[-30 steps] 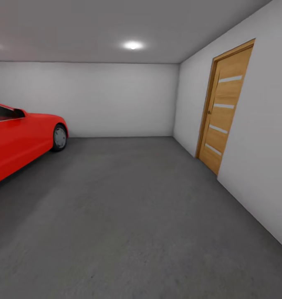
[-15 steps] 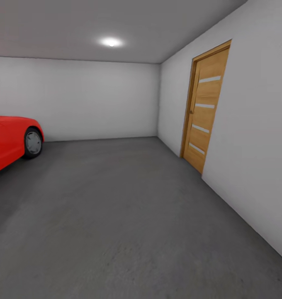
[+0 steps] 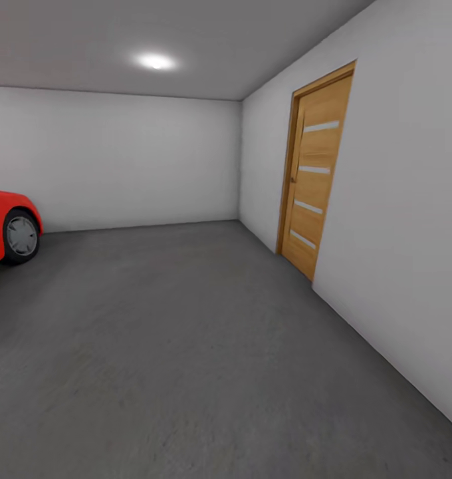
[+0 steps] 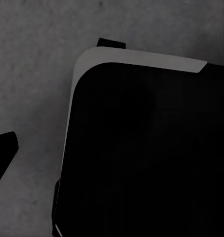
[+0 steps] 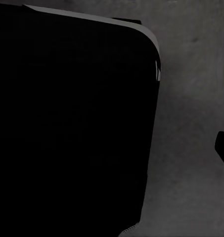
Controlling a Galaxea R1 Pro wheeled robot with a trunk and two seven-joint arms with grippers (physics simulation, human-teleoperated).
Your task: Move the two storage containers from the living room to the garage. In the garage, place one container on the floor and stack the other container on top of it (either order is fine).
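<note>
I'm in the garage — concrete floor (image 3: pixel 186 346), red car (image 3: pixel 10 233) at left, wooden door (image 3: pixel 312 173) on the right wall. Both wrist views look down past the robot's dark base (image 4: pixel 151 148). Finger state I cannot tell. Containers not sighted — presumably I'm roaming without them.

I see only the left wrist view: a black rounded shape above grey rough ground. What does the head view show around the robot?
Observer: A red car stands at the left edge, its wheel near the white back wall.
Operator: Is there any way out on the other side?
Observer: Yes, a wooden door with pale stripes sits in the right wall; it looks shut.
Operator: Is the room lit?
Observer: One round ceiling light glows, and the dark grey floor runs up to the back wall.
</note>
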